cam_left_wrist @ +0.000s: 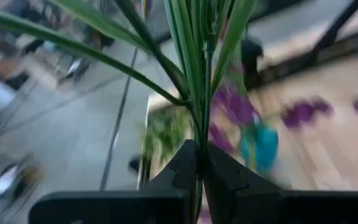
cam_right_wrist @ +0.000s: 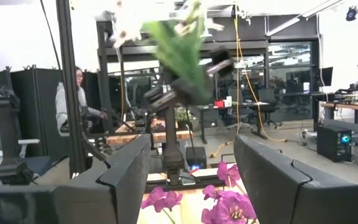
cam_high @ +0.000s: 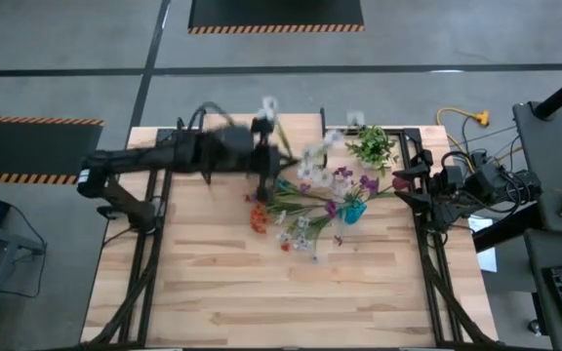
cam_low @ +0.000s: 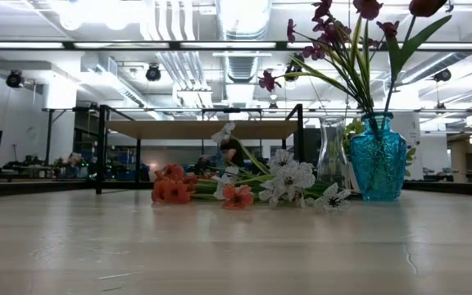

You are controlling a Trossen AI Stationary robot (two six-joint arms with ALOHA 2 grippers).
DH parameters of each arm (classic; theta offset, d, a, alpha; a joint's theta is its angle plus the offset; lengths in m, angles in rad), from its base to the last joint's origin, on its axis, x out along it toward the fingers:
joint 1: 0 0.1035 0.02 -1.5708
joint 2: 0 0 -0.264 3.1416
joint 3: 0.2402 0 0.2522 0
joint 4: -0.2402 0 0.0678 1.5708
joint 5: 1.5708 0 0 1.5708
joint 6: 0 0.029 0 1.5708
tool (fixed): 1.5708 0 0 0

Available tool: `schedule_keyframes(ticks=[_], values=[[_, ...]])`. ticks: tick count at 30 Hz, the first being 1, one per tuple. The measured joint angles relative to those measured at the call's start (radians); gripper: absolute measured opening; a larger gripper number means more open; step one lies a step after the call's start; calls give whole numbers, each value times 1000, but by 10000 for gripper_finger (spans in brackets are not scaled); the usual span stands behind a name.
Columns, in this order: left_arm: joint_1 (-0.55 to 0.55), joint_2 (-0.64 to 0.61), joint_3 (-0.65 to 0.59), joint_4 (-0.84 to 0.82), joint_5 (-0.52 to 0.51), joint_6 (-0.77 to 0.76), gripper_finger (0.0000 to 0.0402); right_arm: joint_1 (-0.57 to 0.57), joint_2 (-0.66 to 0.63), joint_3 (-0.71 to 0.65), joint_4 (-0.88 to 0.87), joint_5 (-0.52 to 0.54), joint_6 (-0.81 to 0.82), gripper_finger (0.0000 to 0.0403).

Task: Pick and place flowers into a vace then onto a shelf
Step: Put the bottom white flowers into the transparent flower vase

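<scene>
High view: the left end effector (cam_high: 264, 161) sits in the upper middle of the frame, clenched on a bunch of white-bloomed flowers (cam_high: 305, 156) whose stems run from it toward the right, blurred. Below it, loose flowers (cam_high: 296, 219) lie spread on the tabletop (cam_high: 213, 283), orange blooms at their left end. The blue vase (cam_high: 353, 211), already holding purple blooms, stands just right of that pile, so the vase lies down and to the right of the left end effector. The right end effector (cam_high: 405, 183) waits at the right edge, fingers apart, holding nothing. It is nearer the vase than the left one, as far as I can judge.

Low view: the vase stands at right with a clear glass vase (cam_low: 331, 156) just beside it on its left. The shelf (cam_low: 199, 129) spans the background, well behind both. Loose blooms lie in the centre.

Left wrist view: the 2 fingers (cam_left_wrist: 182, 171) pinch green stems (cam_left_wrist: 201, 74) that rise straight along the end effector's axis. The vase (cam_left_wrist: 260, 146) shows blurred beyond.

Right wrist view: spread fingers (cam_right_wrist: 129, 168) frame the left arm carrying its bunch aloft in the upper centre. A person (cam_right_wrist: 70, 106) sits in the room at left.

The move turns on tipping the stems' cut ends down over the vase mouth, I judge.
</scene>
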Motion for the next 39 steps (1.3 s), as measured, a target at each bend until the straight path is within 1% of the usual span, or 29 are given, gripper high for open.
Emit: schedule_keyframes(ticks=[2,3,4,9,12,14,16,20,21,22,23,24,26,28,30,32,34,39], values=[[87,17,1,58,210,25,0,0,0,0,4,2,0,224],[126,29,2,87,292,31,0,0,0,0,5,3,0,224],[161,47,4,113,350,34,0,0,0,0,5,3,0,224],[290,173,4,235,492,34,0,0,1,0,6,3,8,224],[327,248,68,243,585,33,0,0,1,0,17,4,11,224],[334,296,138,230,644,31,0,0,1,0,23,6,15,224],[337,359,241,182,681,34,0,0,0,0,23,6,15,224],[338,526,535,-9,819,36,0,0,0,0,22,6,15,224],[337,576,623,-74,841,47,0,0,0,0,21,6,14,224],[337,613,664,-107,848,68,0,0,0,0,20,6,11,224],[337,606,625,-61,858,71,0,0,1,0,20,6,7,224],[341,579,560,-6,849,63,0,-1,2,0,21,6,3,224],[357,551,468,41,862,63,0,-1,2,0,26,12,-7,224],[383,512,414,51,903,54,0,0,2,0,36,35,-15,224],[396,482,384,104,926,23,0,0,2,0,46,43,-24,224],[392,465,372,142,931,8,0,0,3,0,50,56,-36,224],[367,474,371,170,941,6,0,0,2,0,50,56,-42,224],[327,552,487,157,960,-10,0,0,4,0,46,58,-42,224]])
